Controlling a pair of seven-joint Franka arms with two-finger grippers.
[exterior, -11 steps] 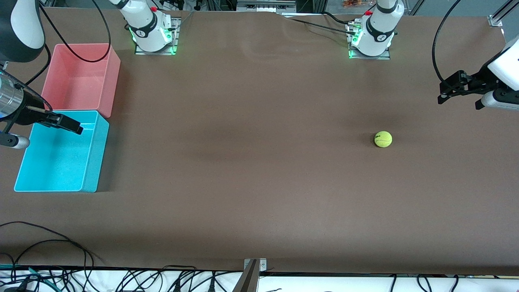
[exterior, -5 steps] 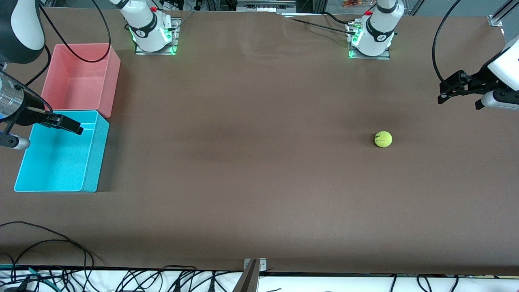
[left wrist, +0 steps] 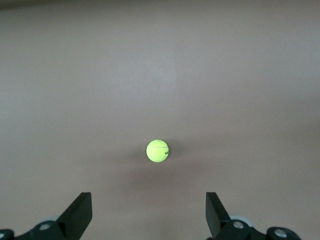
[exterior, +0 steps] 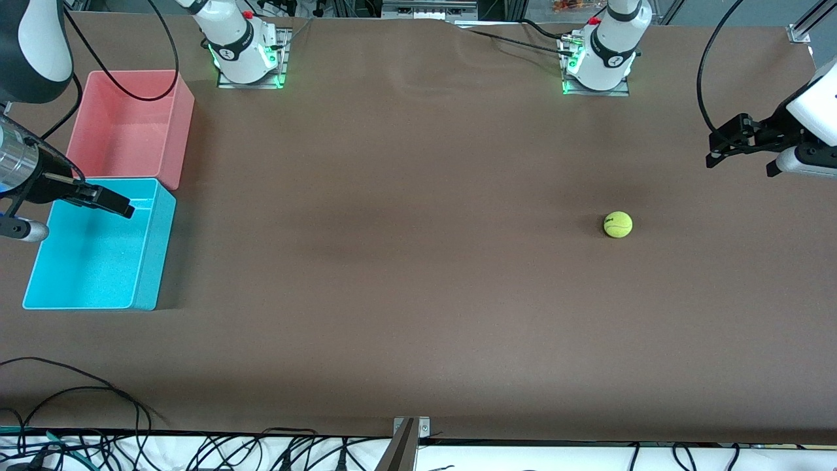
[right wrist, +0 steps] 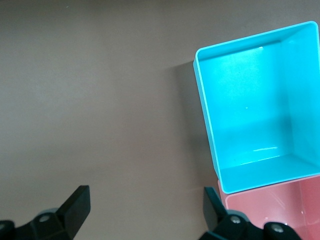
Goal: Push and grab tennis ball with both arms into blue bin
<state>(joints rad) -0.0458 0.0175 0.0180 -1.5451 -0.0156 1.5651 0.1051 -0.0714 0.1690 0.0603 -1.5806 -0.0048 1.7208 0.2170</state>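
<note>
Yellow-green tennis ball [exterior: 617, 224] sat loose at frame right, far from the blue bin [exterior: 145, 288] at left edge; left gripper [exterior: 719, 149] nearby and right gripper [exterior: 121, 208] beside the bin hung wide open, empty, seemingly staged for push and catch.

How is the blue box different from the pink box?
The blue bin is cyan; the pink bin is salmon pink. The blue bin lies nearer the front camera, the pink bin farther from it. The right hand hangs open beside the bins, not over either one. Both are empty, look the same size and sit side by side.
</note>
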